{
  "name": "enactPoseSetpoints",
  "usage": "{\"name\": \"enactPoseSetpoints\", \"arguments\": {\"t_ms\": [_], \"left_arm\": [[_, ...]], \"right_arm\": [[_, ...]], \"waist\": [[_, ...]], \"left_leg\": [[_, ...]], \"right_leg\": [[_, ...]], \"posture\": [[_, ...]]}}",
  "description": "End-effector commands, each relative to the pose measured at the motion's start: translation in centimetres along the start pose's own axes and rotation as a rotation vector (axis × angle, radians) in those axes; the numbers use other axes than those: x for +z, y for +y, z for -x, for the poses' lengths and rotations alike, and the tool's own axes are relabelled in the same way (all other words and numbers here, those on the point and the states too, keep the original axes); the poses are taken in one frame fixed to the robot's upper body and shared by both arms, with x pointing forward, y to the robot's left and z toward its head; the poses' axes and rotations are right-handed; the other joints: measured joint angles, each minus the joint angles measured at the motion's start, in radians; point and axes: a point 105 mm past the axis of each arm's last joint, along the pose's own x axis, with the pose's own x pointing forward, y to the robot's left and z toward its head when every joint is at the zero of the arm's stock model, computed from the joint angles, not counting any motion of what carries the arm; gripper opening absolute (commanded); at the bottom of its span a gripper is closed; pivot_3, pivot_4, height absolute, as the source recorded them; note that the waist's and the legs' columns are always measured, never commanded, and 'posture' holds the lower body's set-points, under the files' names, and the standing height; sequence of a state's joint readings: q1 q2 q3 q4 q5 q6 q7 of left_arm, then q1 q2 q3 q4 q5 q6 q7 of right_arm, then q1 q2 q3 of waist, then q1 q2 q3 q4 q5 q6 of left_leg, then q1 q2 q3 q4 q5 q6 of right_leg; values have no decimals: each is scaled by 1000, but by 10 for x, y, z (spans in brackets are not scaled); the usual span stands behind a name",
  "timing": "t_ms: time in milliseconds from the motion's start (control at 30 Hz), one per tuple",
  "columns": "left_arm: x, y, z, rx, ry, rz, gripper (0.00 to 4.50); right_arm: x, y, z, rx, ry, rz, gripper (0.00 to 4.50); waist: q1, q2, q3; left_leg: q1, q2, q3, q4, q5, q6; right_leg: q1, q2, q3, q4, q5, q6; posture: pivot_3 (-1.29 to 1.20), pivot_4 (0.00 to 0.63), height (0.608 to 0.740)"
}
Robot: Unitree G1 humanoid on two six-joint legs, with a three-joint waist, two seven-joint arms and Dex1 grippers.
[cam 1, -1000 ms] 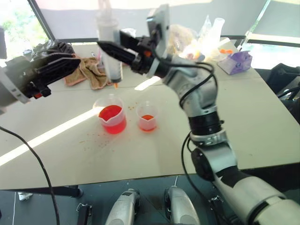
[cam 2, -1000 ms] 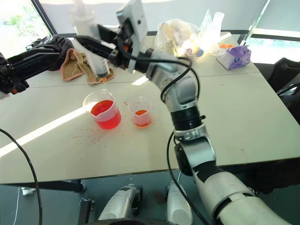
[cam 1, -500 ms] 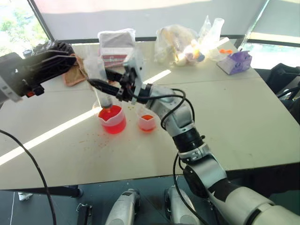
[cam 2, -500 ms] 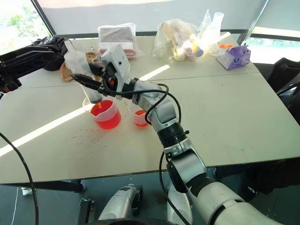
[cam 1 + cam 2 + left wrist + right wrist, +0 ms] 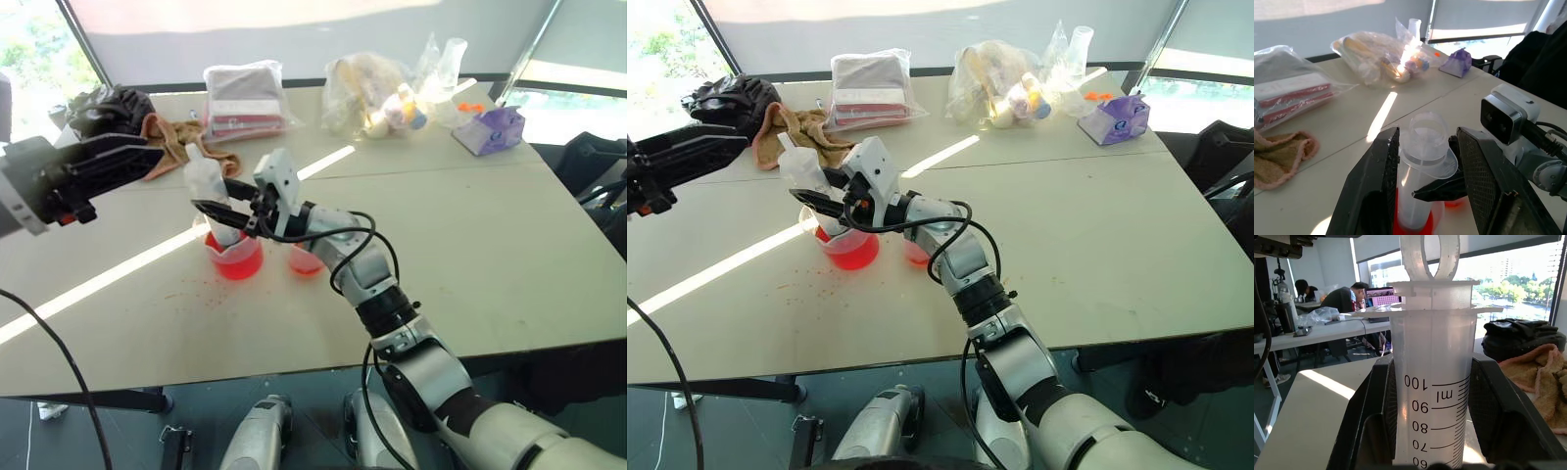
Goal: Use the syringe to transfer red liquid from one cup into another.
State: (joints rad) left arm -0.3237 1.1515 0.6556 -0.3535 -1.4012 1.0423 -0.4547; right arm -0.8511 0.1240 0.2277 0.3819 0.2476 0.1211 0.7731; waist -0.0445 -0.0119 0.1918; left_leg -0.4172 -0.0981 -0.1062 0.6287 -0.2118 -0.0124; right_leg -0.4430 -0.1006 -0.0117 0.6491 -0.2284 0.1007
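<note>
Right tool [image 5: 217, 209] clamped tight across the barrel of the syringe [image 5: 208, 191], left of centre in the head views. Syringe held upright, tip dipped into the larger cup [image 5: 235, 258] holding the red liquid [image 5: 238, 262]: the posture for drawing, since the tip has to sit below the surface of the liquid. Plunger ring [image 5: 1429, 253] pushed fully in against the barrel flange, so nothing drawn yet (barrel reads clear in the right wrist view).

Left tool [image 5: 1422, 196] spread wide, its two black fingers [image 5: 1378, 191] flanking the plunger top in the left wrist view; level with the syringe at upper left of the left eye view. Probably stationed there to take the plunger, one arm steadying while the other pulls.

Smaller cup [image 5: 306, 260] just right of the larger one, partly hidden behind the right arm, close by for a short carry. Both on the pale surface [image 5: 490, 245]. Towel [image 5: 808, 127], bags and a tissue pack along the upper edge, well apart.
</note>
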Motion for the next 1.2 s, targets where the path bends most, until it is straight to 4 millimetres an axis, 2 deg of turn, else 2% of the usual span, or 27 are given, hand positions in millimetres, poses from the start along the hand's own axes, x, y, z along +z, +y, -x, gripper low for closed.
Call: {"name": "enactPoseSetpoints", "arguments": {"t_ms": [33, 333, 900, 1033, 1133, 1200], "left_arm": [[5, -3, 0, -1, -24, -43, 1939], [-8, 6, -3, 12, -9, -21, 1939], [-27, 10, -47, -90, -19, 17, 1939], [-29, 7, -49, -117, -22, 20, 937], [-29, 6, -49, -125, -26, 22, 25], [-29, 5, -49, -127, -27, 19, 25]], "right_arm": [[10, 6, -5, 22, -42, 30, 1430], [13, 8, -3, 38, -44, 48, 1430], [14, 15, 0, 99, -11, 78, 1430], [13, 16, -1, 101, -8, 76, 1430], [13, 17, -1, 103, -8, 76, 1430], [13, 17, -1, 103, -8, 73, 1430]], "waist": [[0, 0, 0], [0, 0, 0], [1, 0, 0], [1, 0, 0], [1, 0, 0], [1, 0, 0]], "left_leg": [[0, 0, 0, 0, 0, 0], [1, 2, 0, 0, 0, 0], [1, 3, 0, -1, 1, -1], [1, 3, 1, -1, 1, -1], [1, 3, 0, -1, 1, -1], [1, 3, 1, -1, 1, -1]], "right_leg": [[0, 0, 0, 0, 0, 0], [0, 2, 0, 0, 1, -1], [1, 3, 1, -1, 1, -2], [1, 3, 1, -1, 1, -2], [1, 3, 1, -1, 1, -2], [1, 3, 1, -1, 1, -2]], "posture": [[0, 150, 734], [0, 150, 734], [0, 150, 734], [0, 150, 734], [0, 150, 734], [0, 150, 734]]}}
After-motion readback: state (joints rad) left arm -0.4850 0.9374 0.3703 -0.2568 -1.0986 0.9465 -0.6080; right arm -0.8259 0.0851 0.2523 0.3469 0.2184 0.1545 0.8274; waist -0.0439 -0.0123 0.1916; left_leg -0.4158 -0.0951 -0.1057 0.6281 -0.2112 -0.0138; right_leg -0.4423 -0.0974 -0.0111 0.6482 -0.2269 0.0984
